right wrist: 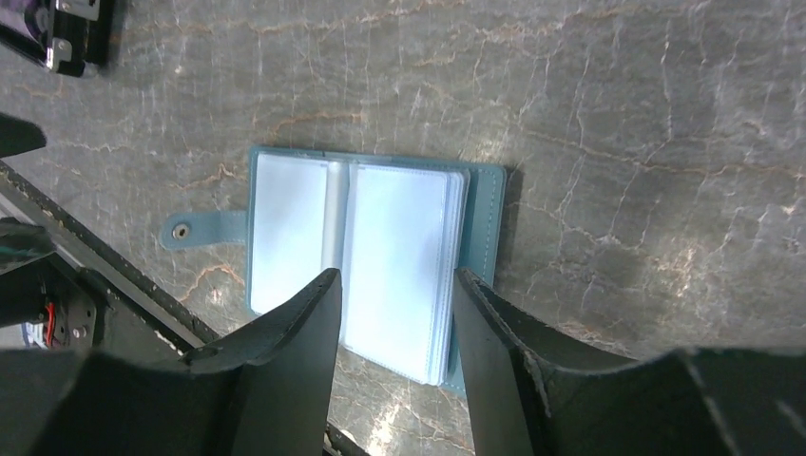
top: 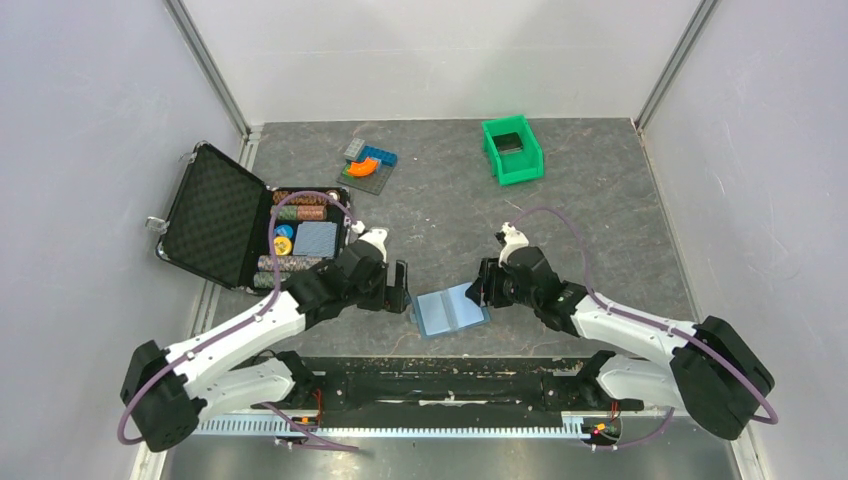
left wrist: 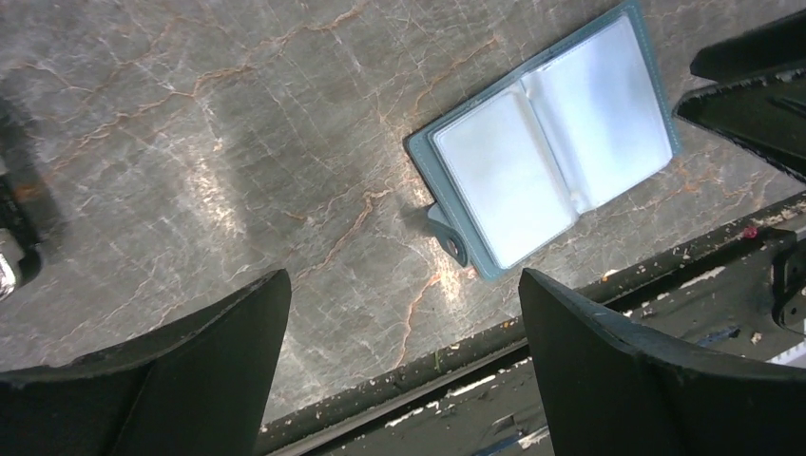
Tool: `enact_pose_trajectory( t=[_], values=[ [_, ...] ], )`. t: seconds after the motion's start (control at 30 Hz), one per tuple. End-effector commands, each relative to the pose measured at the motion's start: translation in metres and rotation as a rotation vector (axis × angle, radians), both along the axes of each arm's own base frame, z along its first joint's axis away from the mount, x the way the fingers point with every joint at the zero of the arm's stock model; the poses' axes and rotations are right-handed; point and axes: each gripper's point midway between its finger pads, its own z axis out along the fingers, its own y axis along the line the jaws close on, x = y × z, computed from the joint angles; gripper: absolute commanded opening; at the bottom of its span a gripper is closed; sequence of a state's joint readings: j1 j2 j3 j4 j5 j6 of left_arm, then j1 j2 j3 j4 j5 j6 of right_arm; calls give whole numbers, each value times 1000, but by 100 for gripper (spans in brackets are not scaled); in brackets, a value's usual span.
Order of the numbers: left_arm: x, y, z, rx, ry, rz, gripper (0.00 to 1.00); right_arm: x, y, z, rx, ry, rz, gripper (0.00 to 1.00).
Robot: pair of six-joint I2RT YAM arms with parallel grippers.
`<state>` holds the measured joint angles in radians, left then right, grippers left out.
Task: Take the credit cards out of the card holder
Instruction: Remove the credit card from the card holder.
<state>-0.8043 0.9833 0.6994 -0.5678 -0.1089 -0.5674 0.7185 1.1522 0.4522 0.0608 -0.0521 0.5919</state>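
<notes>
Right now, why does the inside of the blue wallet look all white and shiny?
Left wrist view: light bounces off the clear sleeves of the wallet, washing them white, and the table has a bright patch too. Right wrist view: the sleeves look pale, with a shadow along the wallet's right edge. Top view: less glare, so it looks light blue.

A robot lab cell: plain white walls boxing a stone-patterned table

The left arm and right arm are 2 of a kind: white shells between chunky black joints, each trailed by a thin, looping purple cable. The left gripper and right gripper are black, with broad, wedge-shaped fingers.
</notes>
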Motion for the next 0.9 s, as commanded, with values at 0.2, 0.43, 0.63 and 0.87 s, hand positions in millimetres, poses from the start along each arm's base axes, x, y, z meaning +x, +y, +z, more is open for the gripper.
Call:
enact_pose_trajectory(
  t=[0.2, 0.43, 0.63, 0.87],
  values=[
    [7, -26, -26, -114, 26, 17, 93, 3, 6, 15, 36, -91, 1, 50],
    [5, -35, -54, -114, 72, -2, 89, 3, 8, 20, 41, -99, 7, 50],
    [0, -40, -65, -115, 106, -44, 78, -3, 10, 17, 36, -92, 25, 51],
    [-16, -50, -76, -213, 178, -43, 49, -4, 15, 20, 31, -108, 26, 51]
  ],
)
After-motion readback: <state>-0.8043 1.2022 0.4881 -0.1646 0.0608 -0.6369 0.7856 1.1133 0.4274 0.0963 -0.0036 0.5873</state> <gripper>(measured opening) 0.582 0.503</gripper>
